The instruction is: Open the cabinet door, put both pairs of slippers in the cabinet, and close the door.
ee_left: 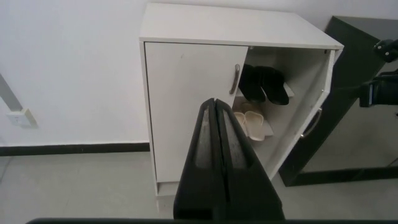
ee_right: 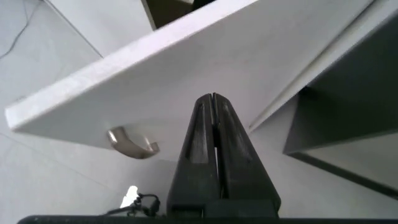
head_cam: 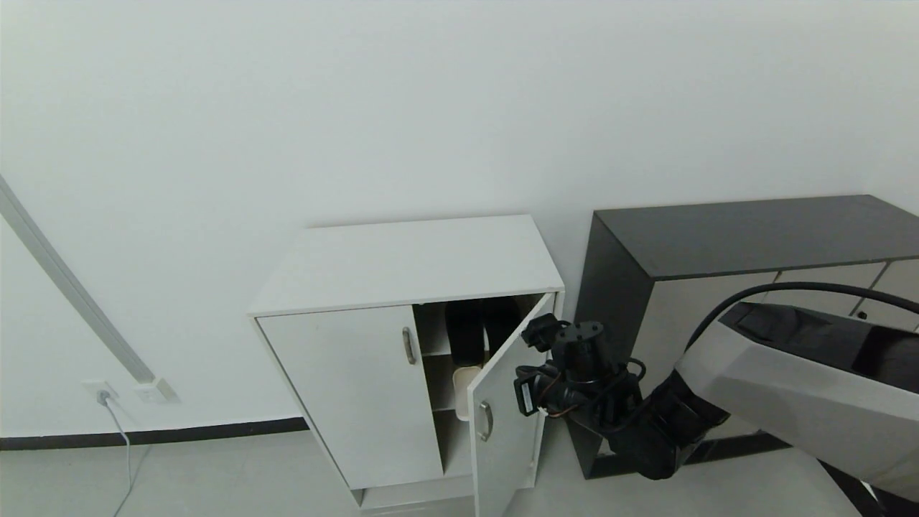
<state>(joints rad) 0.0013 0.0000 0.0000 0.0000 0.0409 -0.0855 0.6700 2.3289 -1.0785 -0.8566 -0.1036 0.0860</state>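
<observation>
A white cabinet [head_cam: 406, 262] stands against the wall, in the low middle of the head view. Its left door [head_cam: 359, 388] is shut. Its right door [head_cam: 502, 424] hangs partly open and swings out toward the lower right.

Both pairs of slippers are inside. The black slippers [ee_left: 264, 84] sit on the upper shelf. The cream slippers [ee_left: 252, 124] sit on the shelf under them, in the middle of the left wrist view.

The right gripper [ee_right: 214, 106] has its fingers pressed together and holds nothing. Its tip is right up at the outside face of the open door, near the curved metal handle [ee_right: 132, 143]. I cannot tell if it touches the door. The door stands between this gripper and the shelves.

The left gripper [ee_left: 215, 109] also has its fingers pressed together and is empty. It hangs in front of the cabinet, well apart from it, in the low middle of its view.

A dark cabinet [head_cam: 718, 237] stands just beside the white one, on the right of the head view. At the lower left, a wall socket [head_cam: 100, 391] has a cable [head_cam: 126, 445] hanging down to the floor. A slanted white strip [head_cam: 64, 280] runs down the wall above it.
</observation>
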